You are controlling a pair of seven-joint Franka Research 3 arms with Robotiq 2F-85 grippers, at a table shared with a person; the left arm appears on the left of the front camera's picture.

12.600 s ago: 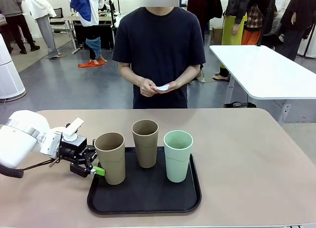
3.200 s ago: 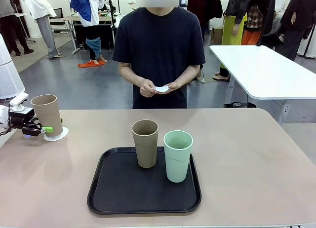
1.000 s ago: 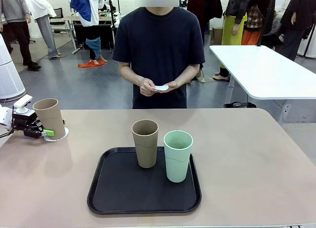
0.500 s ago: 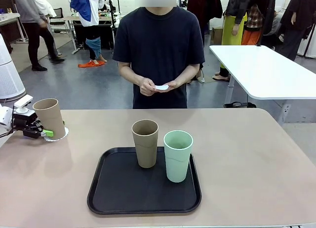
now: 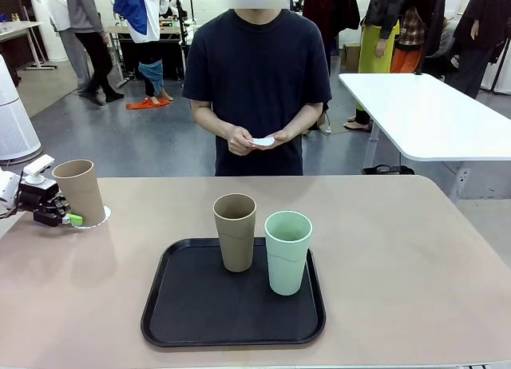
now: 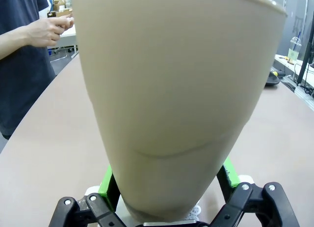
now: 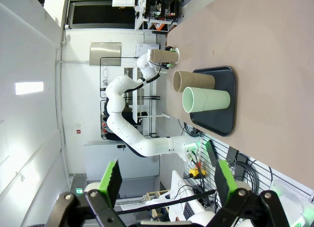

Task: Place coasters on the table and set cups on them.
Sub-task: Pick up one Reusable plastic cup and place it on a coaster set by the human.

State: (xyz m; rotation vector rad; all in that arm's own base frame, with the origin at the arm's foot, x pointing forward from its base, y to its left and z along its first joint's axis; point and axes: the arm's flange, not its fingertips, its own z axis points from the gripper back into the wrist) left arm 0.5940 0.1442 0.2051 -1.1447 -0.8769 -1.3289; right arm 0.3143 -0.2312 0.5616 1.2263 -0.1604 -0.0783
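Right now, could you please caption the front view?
Left fingers flank leftmost cup on coaster; tan cup, mint cup on tray.

The front camera looks across the counter (image 5: 399,249) at the person (image 5: 257,81). The left wrist camera sits very close to a tan cup (image 6: 176,99). The right wrist camera, turned sideways, sees it from far off.

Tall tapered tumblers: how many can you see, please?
3. One tan-brown tumbler on a white lacy doily at the beige table's left, within the left gripper; a second tan-brown tumbler and a mint-green tumbler on the black tray.
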